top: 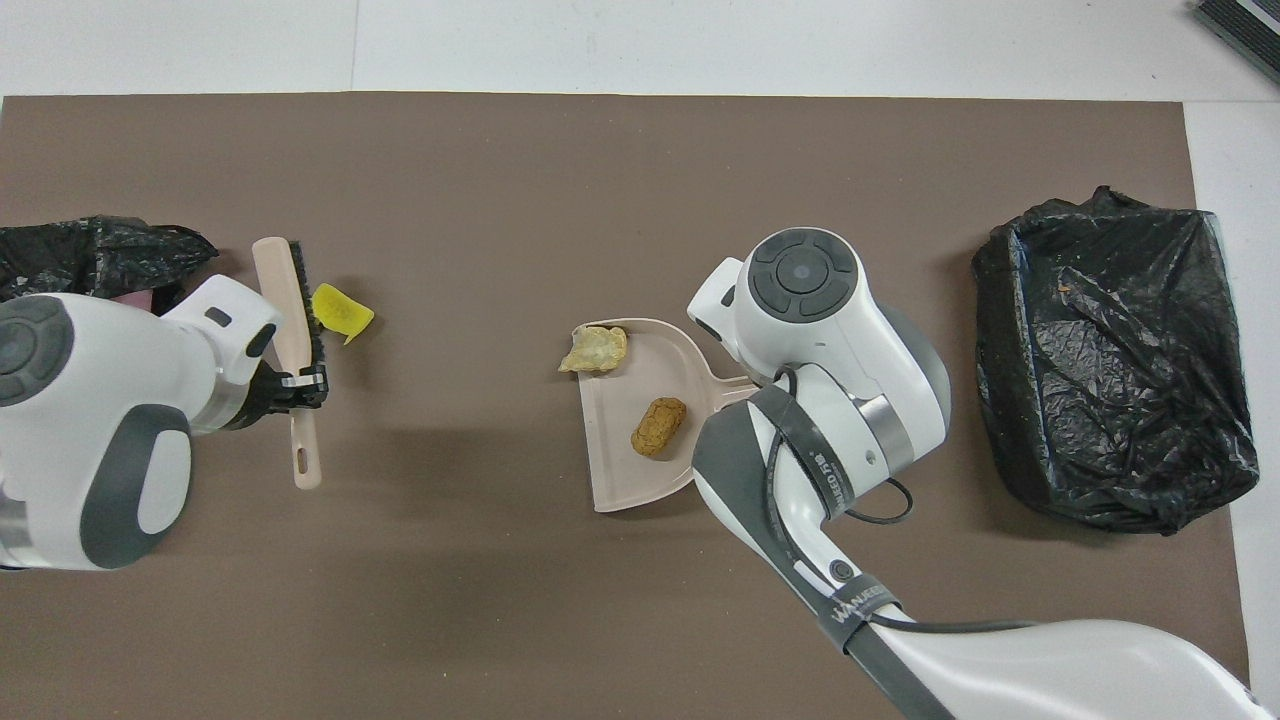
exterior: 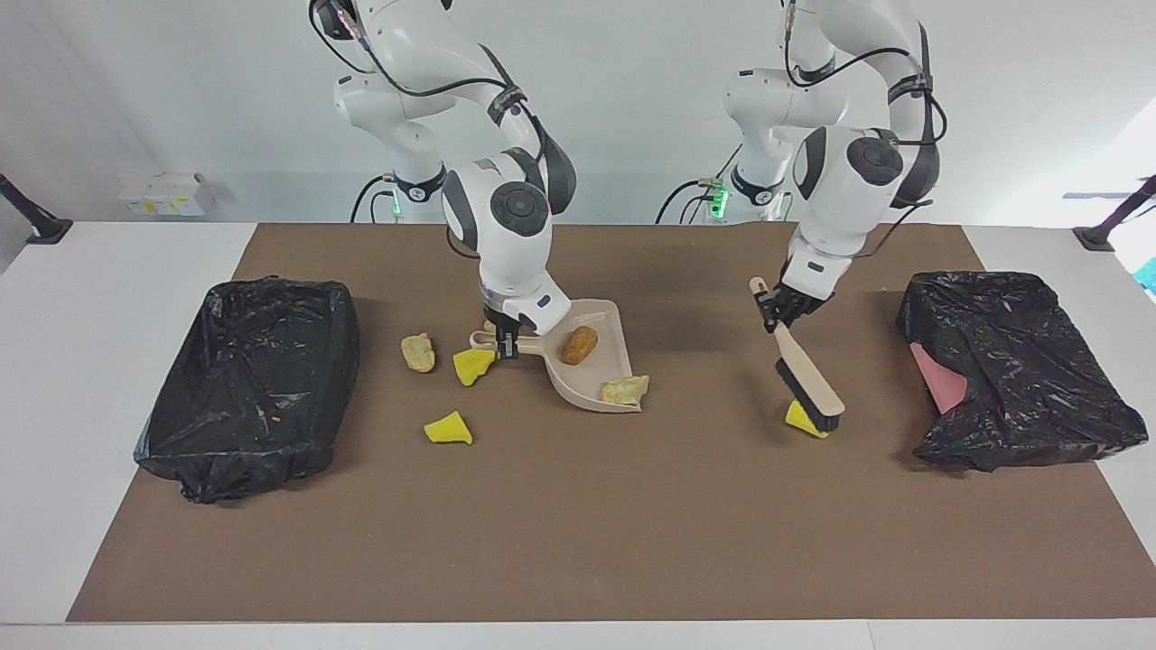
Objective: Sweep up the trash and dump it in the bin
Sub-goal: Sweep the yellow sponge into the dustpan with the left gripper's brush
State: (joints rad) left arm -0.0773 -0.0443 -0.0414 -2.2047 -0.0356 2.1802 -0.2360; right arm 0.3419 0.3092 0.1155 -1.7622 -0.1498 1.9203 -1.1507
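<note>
2 bins [exterior: 248, 379] [exterior: 1011, 370] at table ends, no trash visible in either, so nothing dumped yet. Dustpan [exterior: 591, 366] mid-table: orange-brown lump [exterior: 579, 345] in it, beige chunk [exterior: 625, 389] at lip. Right gripper [exterior: 508, 346] clamped on dustpan handle. Left gripper [exterior: 784, 305] clamped on brush [exterior: 806, 379], bristles above yellow wedge [exterior: 799, 420] near left arm's bin. 2 yellow wedges [exterior: 473, 366] [exterior: 448, 429] plus beige chunk [exterior: 418, 352] unswept beside pan, toward right arm's bin. Early days imo.
</note>
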